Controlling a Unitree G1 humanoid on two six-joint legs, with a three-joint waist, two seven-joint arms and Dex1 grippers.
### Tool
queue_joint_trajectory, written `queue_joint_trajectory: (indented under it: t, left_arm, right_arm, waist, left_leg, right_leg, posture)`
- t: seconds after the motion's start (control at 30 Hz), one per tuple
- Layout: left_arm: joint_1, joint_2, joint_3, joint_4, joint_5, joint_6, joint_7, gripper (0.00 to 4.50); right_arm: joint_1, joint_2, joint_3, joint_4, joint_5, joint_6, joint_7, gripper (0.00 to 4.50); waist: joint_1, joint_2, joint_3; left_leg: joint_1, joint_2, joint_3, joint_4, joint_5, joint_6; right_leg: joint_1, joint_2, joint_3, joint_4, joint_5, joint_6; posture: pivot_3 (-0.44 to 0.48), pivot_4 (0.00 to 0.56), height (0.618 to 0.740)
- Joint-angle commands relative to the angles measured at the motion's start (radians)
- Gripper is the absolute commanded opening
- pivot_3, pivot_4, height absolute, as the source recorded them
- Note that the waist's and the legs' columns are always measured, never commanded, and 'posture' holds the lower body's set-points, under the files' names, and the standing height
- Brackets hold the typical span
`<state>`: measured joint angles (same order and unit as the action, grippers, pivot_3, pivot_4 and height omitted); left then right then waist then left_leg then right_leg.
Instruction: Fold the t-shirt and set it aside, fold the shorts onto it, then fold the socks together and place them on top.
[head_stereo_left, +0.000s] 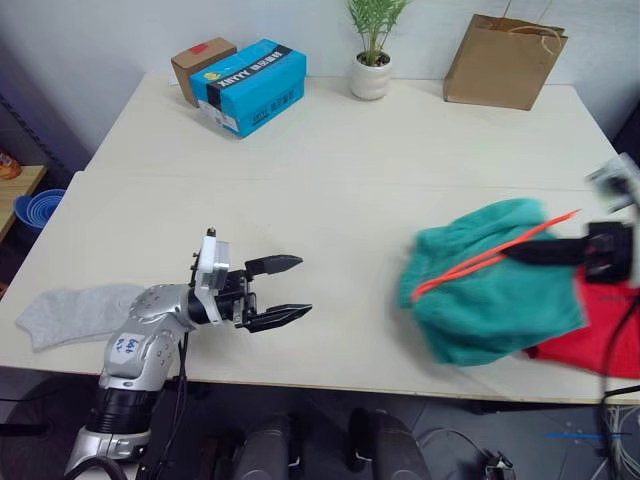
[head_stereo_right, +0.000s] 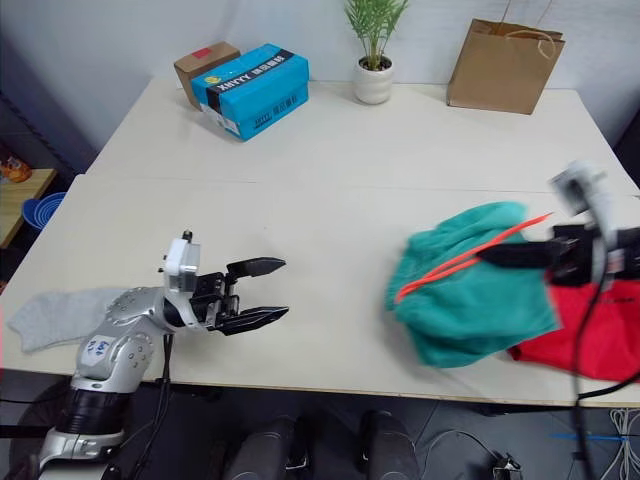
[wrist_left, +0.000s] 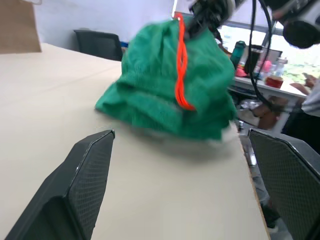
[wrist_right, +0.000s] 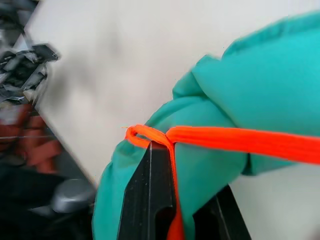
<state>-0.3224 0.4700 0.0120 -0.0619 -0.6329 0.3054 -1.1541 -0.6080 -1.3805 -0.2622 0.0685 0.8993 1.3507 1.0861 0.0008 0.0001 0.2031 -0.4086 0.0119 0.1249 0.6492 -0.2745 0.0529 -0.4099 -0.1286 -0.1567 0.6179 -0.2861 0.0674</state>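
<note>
Nearest the camera, at the table's front edge, the left gripper (head_stereo_left: 277, 292) is held well above the surface with its two black fingers spread wide and nothing between them. Behind its arm, at the front left corner, the light heather-grey knit socks (head_stereo_left: 75, 310) are seen lying flat.

On the right side of the pale wooden table (head_stereo_left: 330, 170), the teal-green soft fabric shorts (head_stereo_left: 490, 280) are bunched in a loose heap, partly lifted, with the neon orange drawstring (head_stereo_left: 495, 256) stretched across them. The right gripper (head_stereo_right: 530, 254) is closed on a fold of the shorts near the waistband, the drawstring caught against its fingers. The bright red cotton t-shirt (head_stereo_left: 600, 330) is partly covered by the shorts and lies at the front right corner, close to the edge.

A risk is judged here: with the cloth gripped at one bunched point, the heap may be dragged rather than spread, and the t-shirt beneath may be pulled off the nearby corner. The drawstring may also slip free or snag.

Ample open room is offered by the table's centre; the blue cardboard box (head_stereo_left: 248, 86), potted plant (head_stereo_left: 372, 50) and brown paper bag (head_stereo_left: 505, 62) stand well apart along the far edge.
</note>
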Motion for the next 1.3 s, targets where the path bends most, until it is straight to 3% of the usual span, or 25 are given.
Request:
queue_joint_trajectory:
  t: [0.03,0.17,0.33,0.43,0.57,0.67,0.7,0.87,1.1,1.3]
  left_arm:
    - [-0.054,-0.016,0.000,0.024,-0.008,-0.005,-0.020,4.50]
    - [-0.055,-0.016,-0.002,0.006,-0.026,0.034,-0.024,4.50]
    - [-0.034,-0.006,0.009,-0.011,-0.016,0.029,-0.020,4.50]
    - [-0.017,-0.001,0.021,-0.030,-0.020,0.031,-0.007,4.50]
    - [0.009,0.004,0.022,-0.052,-0.025,0.051,0.002,4.50]
    - [0.007,0.000,0.028,-0.067,-0.025,0.049,0.013,4.50]
    - [0.006,0.002,0.029,-0.068,-0.024,0.048,0.014,4.50]
    - [-0.002,0.015,0.034,-0.061,-0.015,0.044,0.010,4.50]
    - [0.007,0.059,0.054,-0.046,0.013,0.012,-0.005,4.50]
    - [0.003,0.107,0.074,-0.003,0.027,-0.007,-0.024,4.50]
  right_arm:
    - [-0.003,-0.093,0.080,0.111,-0.110,-0.161,0.151,0.02]
    - [-0.001,-0.150,0.219,0.317,-0.311,-0.388,0.279,0.02]
    - [-0.016,-0.130,0.375,0.557,-0.560,-0.642,0.377,0.02]
    - [-0.061,-0.051,0.404,0.732,-0.669,-0.801,0.324,0.02]
    - [-0.109,0.098,0.348,0.941,-0.739,-1.063,0.104,0.02]
    - [-0.131,0.134,0.325,0.998,-0.762,-1.143,0.114,0.02]
    - [-0.140,0.141,0.313,1.007,-0.763,-1.173,0.118,0.50]
    - [-0.153,0.106,0.272,1.034,-0.789,-1.243,0.117,2.08]
    - [-0.021,-0.094,0.140,1.008,-0.748,-1.355,0.249,4.48]
    - [0.151,-0.078,-0.083,0.912,-0.625,-1.519,0.295,4.48]
  waist:
    - [0.000,-0.001,0.000]
    - [-0.004,-0.002,0.000]
    - [-0.001,-0.001,0.000]
    - [-0.001,-0.001,0.001]
    - [-0.006,-0.001,0.001]
    - [-0.003,0.003,0.002]
    - [-0.003,0.004,0.002]
    - [-0.003,0.006,0.002]
    - [0.009,0.007,0.002]
    - [-0.012,0.004,0.002]
  left_leg:
    - [0.000,0.000,0.000,0.000,0.000,0.000]
    - [0.000,0.000,0.001,0.000,0.001,-0.004]
    - [0.000,0.000,0.003,0.000,0.002,-0.005]
    - [0.000,0.000,0.003,0.002,0.002,-0.005]
    - [0.001,0.000,0.004,0.003,0.002,-0.006]
    - [0.002,0.000,0.005,0.002,0.003,-0.006]
    - [0.002,0.000,0.005,0.002,0.004,-0.006]
    - [0.002,0.000,0.004,0.003,0.004,-0.006]
    - [0.002,0.000,0.005,0.003,0.004,-0.005]
    - [0.004,0.001,0.005,0.003,0.003,-0.007]
  right_leg:
    - [0.000,0.000,0.000,0.000,0.000,0.000]
    - [0.000,0.000,0.001,-0.001,0.000,0.000]
    - [-0.001,0.000,0.001,-0.001,0.000,0.001]
    - [0.000,0.000,0.000,0.000,0.000,0.001]
    - [0.001,0.000,0.001,0.000,0.001,0.000]
    - [0.001,0.000,0.001,0.002,0.001,0.000]
    - [0.000,0.000,0.002,0.002,0.001,0.000]
    - [0.001,0.001,0.001,0.003,0.001,0.000]
    - [0.001,0.000,0.001,0.002,0.001,0.000]
    - [0.003,0.001,0.002,0.002,0.001,0.000]
  posture:
    - [0.000,0.150,0.740]
    - [0.000,0.150,0.740]
    - [0.000,0.150,0.740]
    - [0.000,0.150,0.740]
    - [0.000,0.150,0.740]
    - [0.000,0.150,0.740]
    - [0.000,0.150,0.740]
    - [0.000,0.150,0.740]
    - [0.000,0.150,0.740]
    - [0.000,0.150,0.740]
